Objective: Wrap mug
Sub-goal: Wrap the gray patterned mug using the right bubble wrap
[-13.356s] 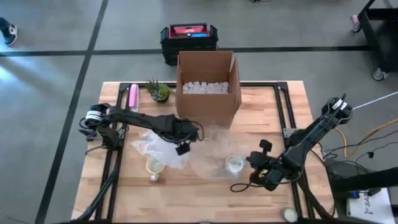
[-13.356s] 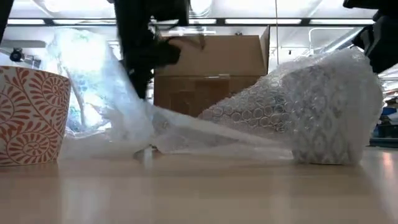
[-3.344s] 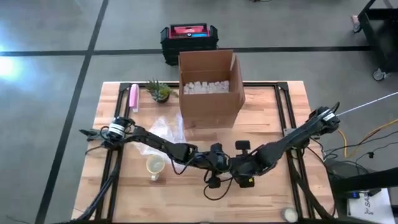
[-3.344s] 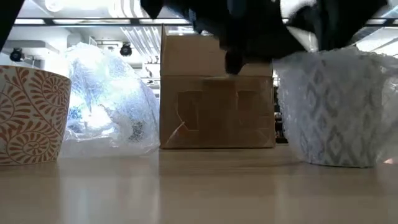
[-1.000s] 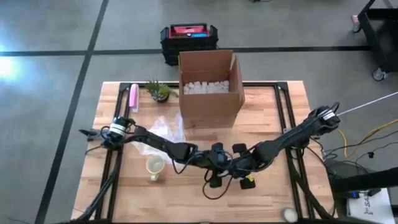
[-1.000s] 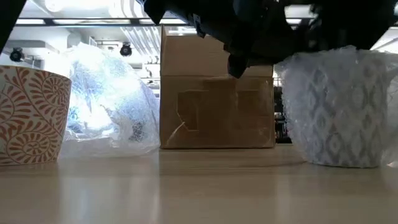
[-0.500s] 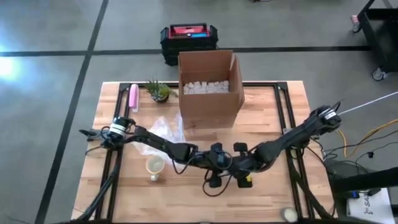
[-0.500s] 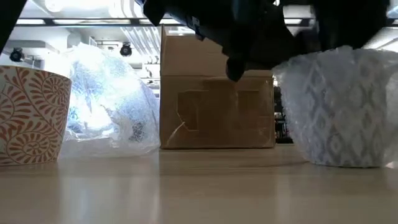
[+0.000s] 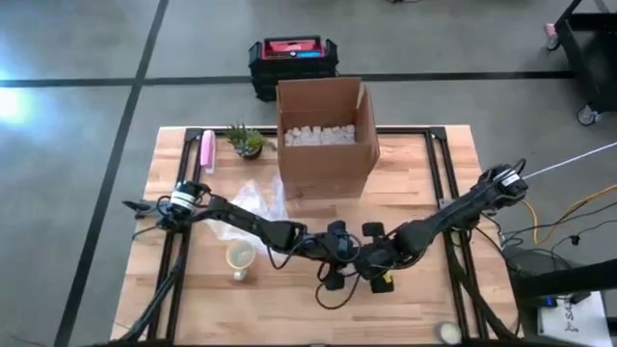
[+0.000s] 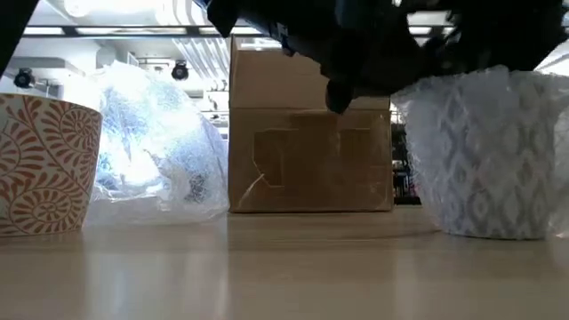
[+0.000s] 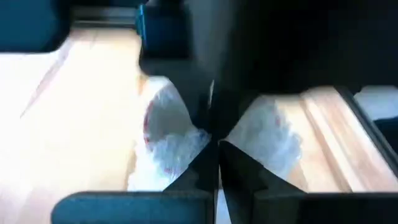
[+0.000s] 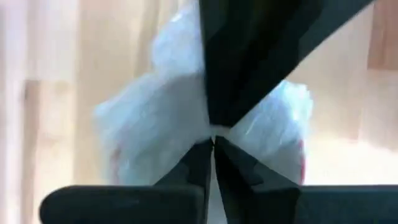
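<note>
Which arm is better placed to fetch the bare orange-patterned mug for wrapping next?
Probably the left. The orange-patterned ceramic mug stands on the left arm's side of the wooden table. Both the left tool and right tool sit over the bubble-wrapped mug, mid-table.

No readable text showing anywhere. The red-topped case (image 9: 292,50) on the floor is possibly carrying a label, but it is looking too small to read.
</note>
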Controlling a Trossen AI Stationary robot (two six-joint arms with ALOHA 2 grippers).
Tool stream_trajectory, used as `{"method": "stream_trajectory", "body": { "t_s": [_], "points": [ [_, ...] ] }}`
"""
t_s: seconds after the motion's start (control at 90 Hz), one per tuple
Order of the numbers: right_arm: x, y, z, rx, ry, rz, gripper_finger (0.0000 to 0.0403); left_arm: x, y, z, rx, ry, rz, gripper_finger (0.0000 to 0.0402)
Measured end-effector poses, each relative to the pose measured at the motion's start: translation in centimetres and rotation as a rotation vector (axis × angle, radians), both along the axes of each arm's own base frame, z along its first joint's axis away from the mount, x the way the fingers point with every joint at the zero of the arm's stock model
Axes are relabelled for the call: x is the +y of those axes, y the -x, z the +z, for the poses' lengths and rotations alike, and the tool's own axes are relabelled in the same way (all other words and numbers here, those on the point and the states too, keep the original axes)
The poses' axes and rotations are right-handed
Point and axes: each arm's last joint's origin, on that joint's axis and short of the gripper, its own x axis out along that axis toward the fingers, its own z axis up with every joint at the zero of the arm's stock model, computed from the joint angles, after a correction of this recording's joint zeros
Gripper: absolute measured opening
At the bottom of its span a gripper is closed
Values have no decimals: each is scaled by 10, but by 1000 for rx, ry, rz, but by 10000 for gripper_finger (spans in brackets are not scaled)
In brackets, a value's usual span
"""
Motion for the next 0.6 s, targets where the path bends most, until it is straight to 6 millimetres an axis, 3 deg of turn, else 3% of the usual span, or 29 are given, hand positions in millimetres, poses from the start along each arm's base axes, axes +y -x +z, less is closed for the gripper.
{"method": "stream_trajectory", "body": {
  "t_s": [0.089, 0.211, 0.478, 0.6],
  "points": [
    [-1, 3, 9, -34, -4, -2, 7, 0, 0, 0, 2, 7, 5, 0],
    [-1, 3, 4, -33, -6, -14, 7, 0, 0, 0, -1, 10, 6, 0],
    [-1, 2, -49, -29, 6, -9, 7, 0, -1, 0, -7, 15, 9, 0],
    [-1, 2, -57, -12, 5, -3, 7, 0, -1, 0, -8, 15, 8, 0]
  ]
}}
